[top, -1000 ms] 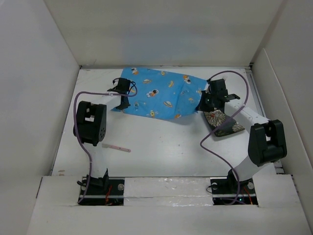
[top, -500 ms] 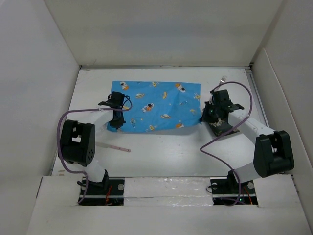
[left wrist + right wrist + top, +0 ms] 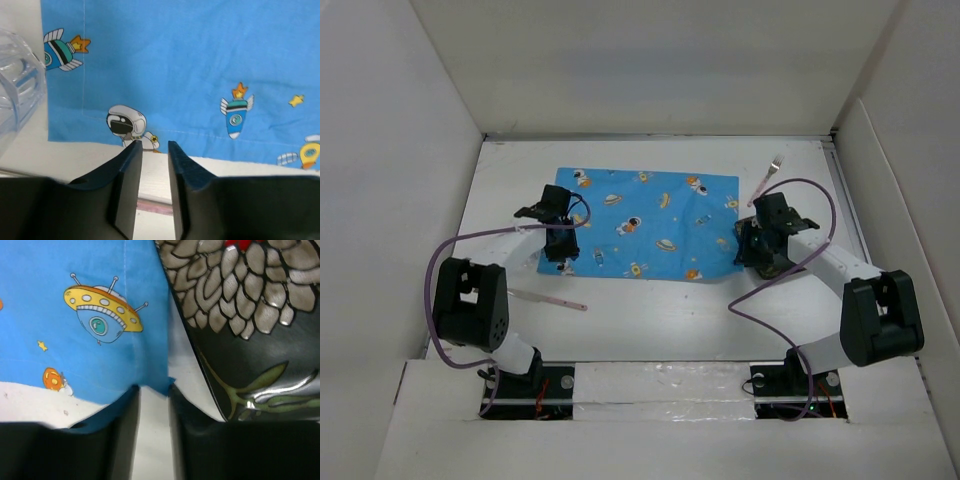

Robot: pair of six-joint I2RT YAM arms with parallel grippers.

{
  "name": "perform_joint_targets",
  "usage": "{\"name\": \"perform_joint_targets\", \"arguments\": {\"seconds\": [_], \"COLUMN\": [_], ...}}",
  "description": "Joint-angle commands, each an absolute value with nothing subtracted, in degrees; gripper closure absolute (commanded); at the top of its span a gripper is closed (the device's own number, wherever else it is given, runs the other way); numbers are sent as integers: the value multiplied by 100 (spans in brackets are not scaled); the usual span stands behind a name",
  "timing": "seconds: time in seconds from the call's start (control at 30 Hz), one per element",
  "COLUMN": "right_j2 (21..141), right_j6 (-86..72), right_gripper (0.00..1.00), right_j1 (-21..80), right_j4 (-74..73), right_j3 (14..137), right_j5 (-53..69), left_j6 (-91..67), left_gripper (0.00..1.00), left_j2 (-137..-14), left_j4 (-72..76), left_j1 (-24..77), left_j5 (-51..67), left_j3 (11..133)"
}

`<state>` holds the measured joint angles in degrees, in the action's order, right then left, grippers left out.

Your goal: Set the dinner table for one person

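Re table: fills the whole floor under both arms, walled on three sides. Judged rigid, heavy, fixed, matte, low slip. No place to grab, so treat as bearing surface only and set things down gently.
Placemat flat mid-table, toward far edge. Soft, thin and light by the look; take by corner or hem, never mid-sheet.
Left gripper at mat's near edge, close to its left corner: narrow gap, nothing in it.
Right gripper at near-right corner: parted a little, mat corner right at the tips, not visibly pinched.
Plate just right of mat: glossy, likely slippery and fragile.
Fork toward far-right corner.
Clear cup by mat's left edge.
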<state>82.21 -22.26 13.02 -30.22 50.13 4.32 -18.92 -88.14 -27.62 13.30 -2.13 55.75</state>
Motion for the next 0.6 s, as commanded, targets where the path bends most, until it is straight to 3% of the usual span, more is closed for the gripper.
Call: {"name": "perform_joint_targets", "arguments": {"seconds": [0.0,0.07,0.17,0.23,0.27,0.47,0.57], "right_j2": [8148,8016,7867,7831,7805,7313,6962], "right_j6": [-2092,-2109,-2171,-2293,-2355,-2856,-3207], "right_gripper": [57,46,48,68,98,100,100], "right_j1": [1205,1204,1204,1126,1125,704,230], "right_j4": [-3286,-3409,-3472,-3463,-3445,-3182,-3173], "right_j3": [5325,5422,5563,5607,5625,5651,5538], "right_j5": [246,246,176,132,141,255,132], "left_j6": [-1758,-1740,-1679,-1644,-1626,-1766,-1889], "left_gripper": [72,71,71,72,72,72,71], "left_j2": [-8482,-8385,-8454,-8569,-8717,-9508,-9929], "left_j4": [-2997,-2971,-2936,-2892,-2892,-2559,-2136], "left_j1": [1318,1318,1371,1615,1782,3556,3980], "left_j5": [263,351,491,492,388,53,228], "left_j3": [5844,5941,6231,6494,6617,7619,7804]}}
